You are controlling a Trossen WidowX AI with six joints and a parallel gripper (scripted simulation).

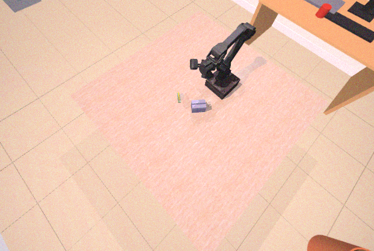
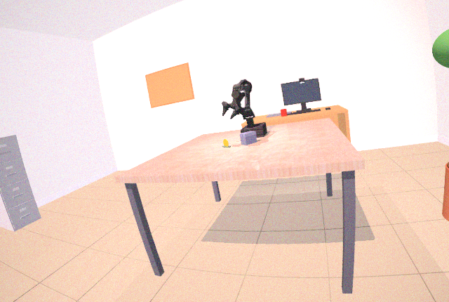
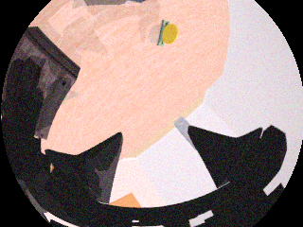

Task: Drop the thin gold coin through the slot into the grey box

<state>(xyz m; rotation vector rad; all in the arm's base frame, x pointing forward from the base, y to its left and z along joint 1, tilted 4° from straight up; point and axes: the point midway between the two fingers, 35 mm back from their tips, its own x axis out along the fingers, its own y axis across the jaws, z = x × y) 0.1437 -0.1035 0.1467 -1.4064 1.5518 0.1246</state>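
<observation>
The gold coin (image 1: 179,96) (image 2: 225,142) (image 3: 169,34) stands on edge in the dark-green holder (image 2: 226,146) (image 3: 161,43) on the table. The closed grey box (image 1: 198,108) (image 2: 248,138) stands beside it, to its right in the top and exterior views; a dark line, likely its slot, runs across the lid in the top view. My gripper (image 2: 227,116) (image 3: 155,132) is open with nothing between its fingers. It is raised well above the table, behind the coin and holder as the exterior camera sees them, and clear of both coin and box.
The arm's base (image 1: 222,84) (image 2: 253,130) stands close behind the box. The pinkish table (image 1: 193,163) (image 2: 290,149) ends beyond the coin in the wrist view. A separate desk (image 1: 290,3) with a red cup (image 1: 323,10) (image 2: 283,112) and a monitor (image 2: 301,91) is farther back.
</observation>
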